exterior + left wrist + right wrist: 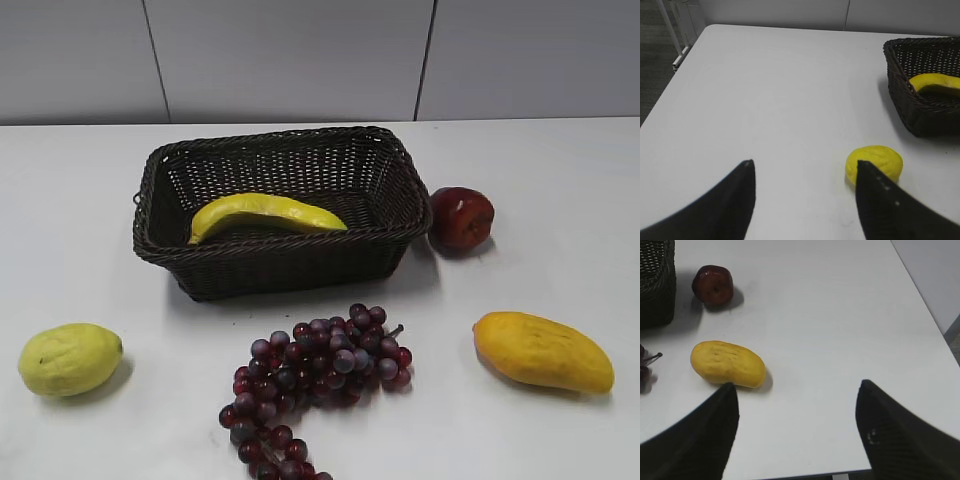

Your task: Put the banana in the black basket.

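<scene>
The banana (268, 213) is long, curved and yellow-green. It lies inside the black basket (283, 264), a dark woven wicker basket at the table's middle back. Part of the banana (935, 82) and the basket's corner (920, 117) show at the right of the left wrist view. The basket's edge (657, 287) shows at the top left of the right wrist view. My left gripper (804, 167) is open and empty above the bare table, left of the basket. My right gripper (797, 390) is open and empty near the table's front right edge. Neither gripper shows in the exterior view.
A lemon (68, 358) (874, 164) lies at the front left. A bunch of purple grapes (312, 378) lies in front of the basket. A mango (543, 351) (728, 364) lies at the front right. A dark red apple (461, 217) (713, 284) sits right of the basket.
</scene>
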